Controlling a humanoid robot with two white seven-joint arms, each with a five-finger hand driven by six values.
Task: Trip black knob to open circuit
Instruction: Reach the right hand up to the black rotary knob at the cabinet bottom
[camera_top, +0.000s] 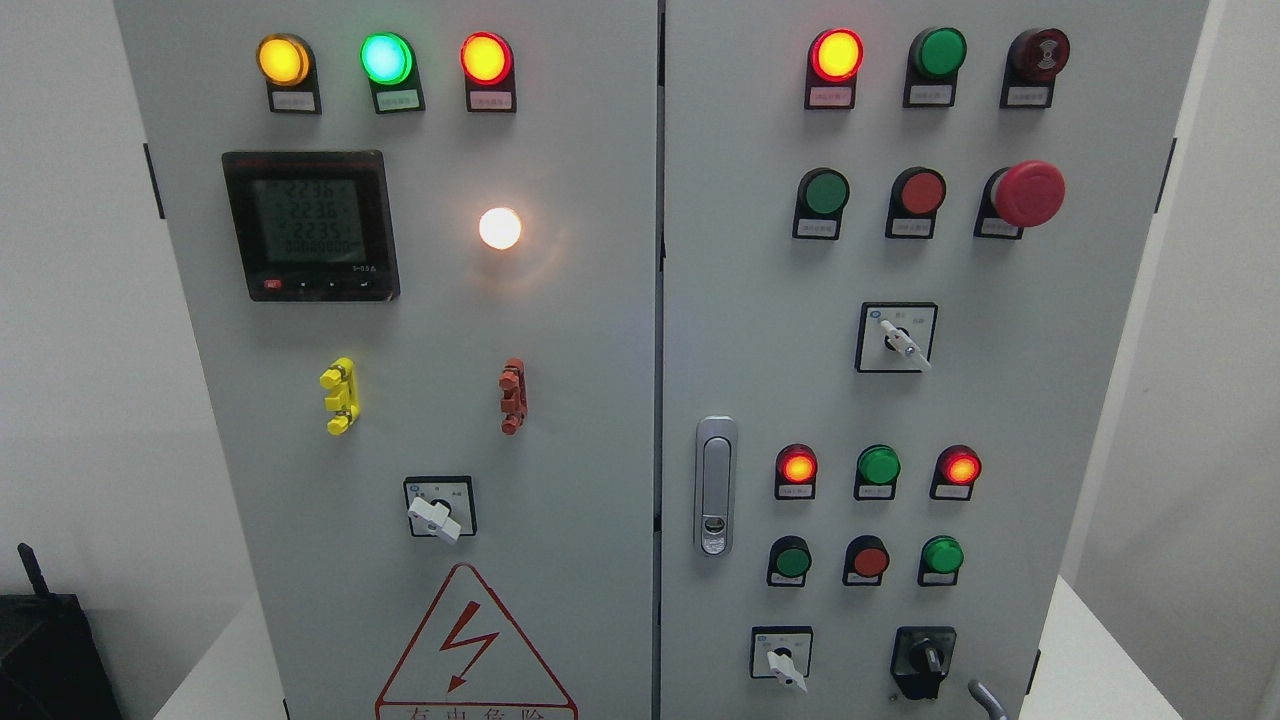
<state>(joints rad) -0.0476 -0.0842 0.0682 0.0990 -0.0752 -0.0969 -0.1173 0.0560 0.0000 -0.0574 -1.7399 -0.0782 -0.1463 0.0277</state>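
Note:
The black rotary knob (922, 660) sits at the bottom right of the grey cabinet's right door (1050, 400), on a black square base, with its handle pointing roughly straight down. Just right of it and lower, a thin grey curved tip (986, 699) pokes up from the bottom edge. It looks like a fingertip of my right hand and stands apart from the knob. The rest of that hand is out of frame. My left hand does not show.
White selector switches (781, 660) (898, 340) (437, 512), several lamps and push buttons, a red mushroom stop button (1028, 193), a door latch (714, 485), a meter (310, 225). A black device (45, 650) stands at the lower left.

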